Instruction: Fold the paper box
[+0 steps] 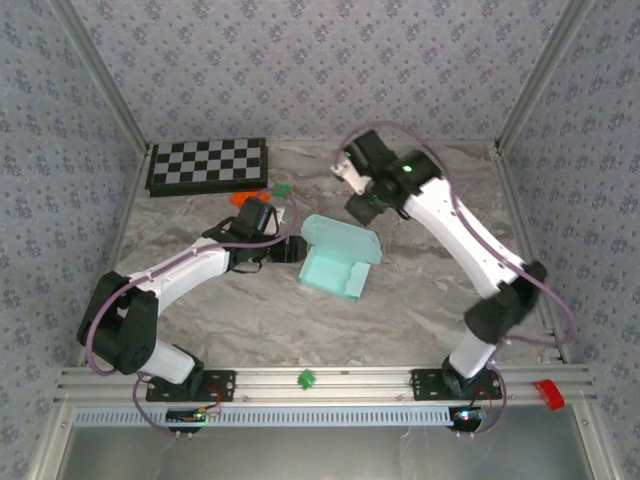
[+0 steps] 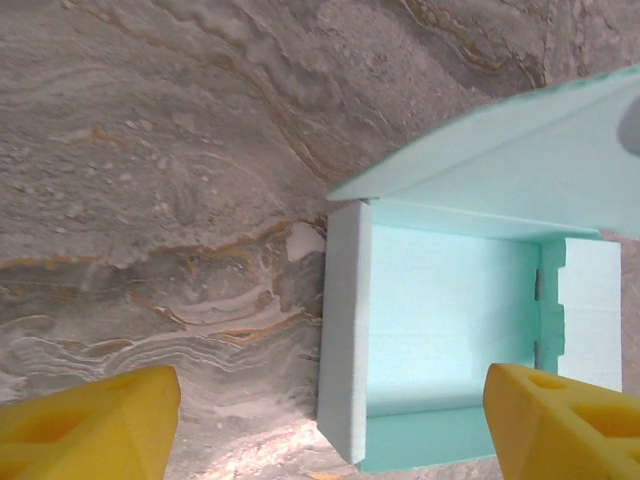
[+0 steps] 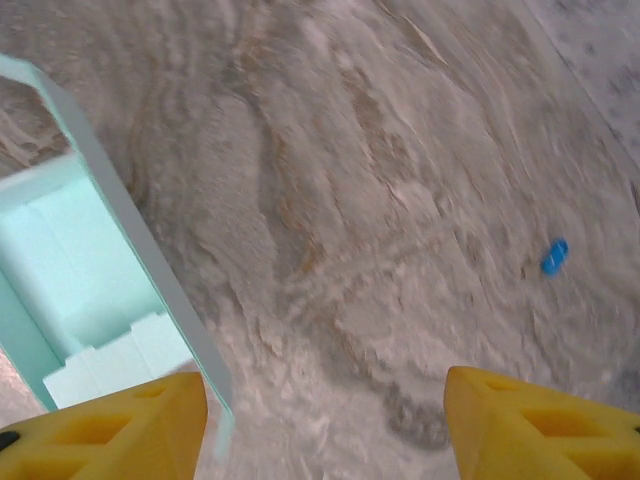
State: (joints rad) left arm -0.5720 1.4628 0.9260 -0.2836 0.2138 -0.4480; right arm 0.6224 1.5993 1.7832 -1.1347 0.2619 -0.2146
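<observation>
Checkerboard at back left. Left gripper spread wide, grasping nothing, just left of the paper box (lid raised, tray open), which sits mid-way across the table. Right gripper likewise unclenched and empty, near the box's far right edge.

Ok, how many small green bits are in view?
2: one green bit just right of the checkerboard, another on the front rail. More may be hidden.

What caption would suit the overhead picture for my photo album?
Left arm and right arm flank a part-folded mint paper box on a marbled table, checkerboard behind.
</observation>
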